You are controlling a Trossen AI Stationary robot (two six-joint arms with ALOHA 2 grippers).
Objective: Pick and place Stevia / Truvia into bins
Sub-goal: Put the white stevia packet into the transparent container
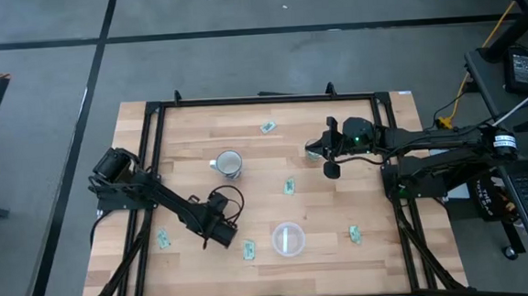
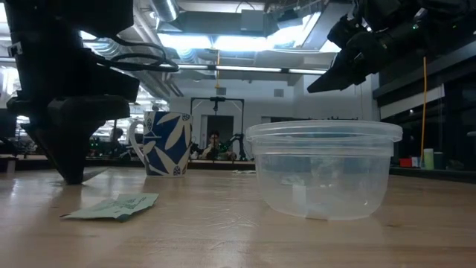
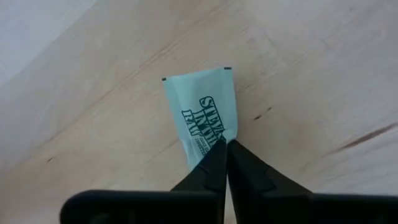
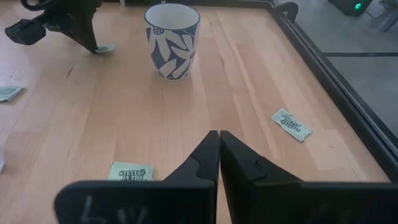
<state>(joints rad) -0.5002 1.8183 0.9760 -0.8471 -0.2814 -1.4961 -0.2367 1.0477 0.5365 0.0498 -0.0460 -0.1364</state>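
Left gripper (image 3: pixel 225 144) pinched shut on a sachet (image 3: pixel 202 112) left of the tub (image 1: pixel 288 238). Tub seemingly empty; six more sachets loose around it. Right gripper (image 1: pixel 331 170) closed, empty, above.

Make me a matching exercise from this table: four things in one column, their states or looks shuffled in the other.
1. left gripper
2. right gripper
3. mug
4. container

A. round, clear plastic
B. shut on a Stevia sachet
C. blue and white leaf pattern
D. shut, holding nothing

Pairs: 1-B, 2-D, 3-C, 4-A
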